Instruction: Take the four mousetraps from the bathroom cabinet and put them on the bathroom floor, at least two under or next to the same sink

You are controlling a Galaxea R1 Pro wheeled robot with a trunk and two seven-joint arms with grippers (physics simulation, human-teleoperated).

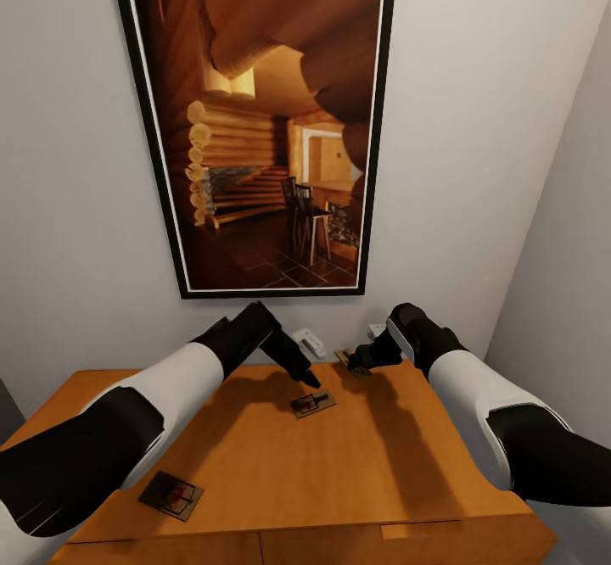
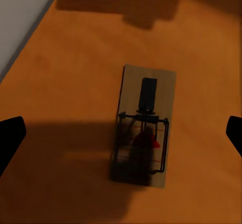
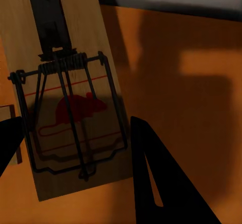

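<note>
Two mousetraps lie on the orange-brown cabinet (image 1: 255, 472) and one is held above it. One mousetrap (image 1: 312, 403) rests at the middle of the top, seen flat in the left wrist view (image 2: 143, 128). My left gripper (image 1: 304, 372) hovers just above it, open, with its fingertips (image 2: 10, 138) spread far to either side. A second mousetrap (image 1: 348, 357) is held up near the wall; in the right wrist view its board (image 3: 70, 98) fills the gap between the fingers (image 3: 161, 183) of my right gripper (image 1: 362, 361), which press on its long edges. A third mousetrap (image 1: 170, 495) lies near the front left edge.
A dark-framed picture of a log cabin (image 1: 263, 124) hangs on the wall right behind the cabinet. Two small white fittings (image 1: 308, 342) sit on the wall at counter height. A grey side wall (image 1: 560, 293) closes in on the right.
</note>
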